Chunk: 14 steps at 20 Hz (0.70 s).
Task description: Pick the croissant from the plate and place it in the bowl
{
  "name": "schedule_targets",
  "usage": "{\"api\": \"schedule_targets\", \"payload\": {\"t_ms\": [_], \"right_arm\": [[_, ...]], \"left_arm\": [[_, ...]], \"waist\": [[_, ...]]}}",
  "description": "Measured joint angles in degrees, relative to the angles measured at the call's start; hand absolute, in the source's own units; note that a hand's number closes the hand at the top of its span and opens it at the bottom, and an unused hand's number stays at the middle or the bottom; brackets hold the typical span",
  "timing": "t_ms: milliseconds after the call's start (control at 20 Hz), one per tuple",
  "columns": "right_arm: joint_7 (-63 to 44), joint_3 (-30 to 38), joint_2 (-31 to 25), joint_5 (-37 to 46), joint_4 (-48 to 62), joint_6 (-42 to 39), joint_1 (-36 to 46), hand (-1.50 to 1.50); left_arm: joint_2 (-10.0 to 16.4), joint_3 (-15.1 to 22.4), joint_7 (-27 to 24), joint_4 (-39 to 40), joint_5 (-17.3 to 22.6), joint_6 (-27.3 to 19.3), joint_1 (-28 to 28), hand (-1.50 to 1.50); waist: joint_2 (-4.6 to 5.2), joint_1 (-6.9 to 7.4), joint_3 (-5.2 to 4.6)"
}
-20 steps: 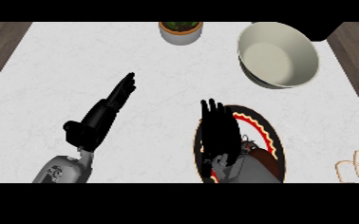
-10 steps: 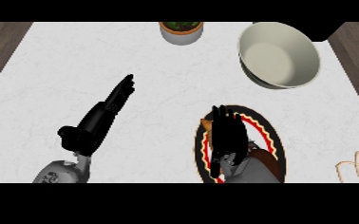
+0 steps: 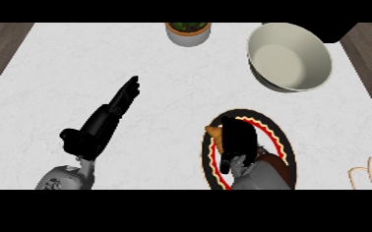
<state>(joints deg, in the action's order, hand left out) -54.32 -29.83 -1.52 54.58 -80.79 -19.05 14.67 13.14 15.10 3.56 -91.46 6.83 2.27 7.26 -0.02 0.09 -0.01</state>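
Observation:
A dark plate (image 3: 276, 137) with a red zigzag rim lies at the lower right of the white counter. On it my right hand (image 3: 238, 138) curls down over the croissant (image 3: 215, 137), of which only a brown tip shows at the hand's left side. The cream bowl (image 3: 289, 56) stands empty at the upper right, well beyond the plate. My left hand (image 3: 109, 116) rests open on the counter at the left, fingers straight and pointing up and to the right.
A small pot with a green plant (image 3: 188, 31) stands at the counter's far edge, left of the bowl. A pale looped thing (image 3: 358, 176) shows at the right edge. Dark wood borders the counter (image 3: 87, 64) on both sides.
My right hand has curled its fingers down over the croissant on the plate. The left hand has stayed put.

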Motion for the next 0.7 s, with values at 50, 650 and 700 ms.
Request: {"api": "schedule_targets", "payload": {"t_ms": [50, 650, 700], "right_arm": [[0.61, -0.15, 0.1, 0.61, -0.28, 0.24, -0.05, 1.5], [9.09, 4.1, 1.07, 2.64, 9.57, 4.74, 9.95, 1.5], [10.38, 5.19, 1.16, 1.2, 11.4, 4.08, 12.9, 1.5]], "left_arm": [[-0.67, 0.27, 0.46, -0.52, -0.59, -0.29, -0.19, 0.0], [-2.87, -2.31, 0.53, -0.08, -2.88, 2.74, -0.42, 0.0], [-3.26, -2.14, 0.16, 0.35, -3.04, 2.75, -0.12, 0.0]], "waist": [[0.0, 0.0, 0.0], [0.09, 0.47, 0.0], [0.19, 0.7, 0.0]]}}
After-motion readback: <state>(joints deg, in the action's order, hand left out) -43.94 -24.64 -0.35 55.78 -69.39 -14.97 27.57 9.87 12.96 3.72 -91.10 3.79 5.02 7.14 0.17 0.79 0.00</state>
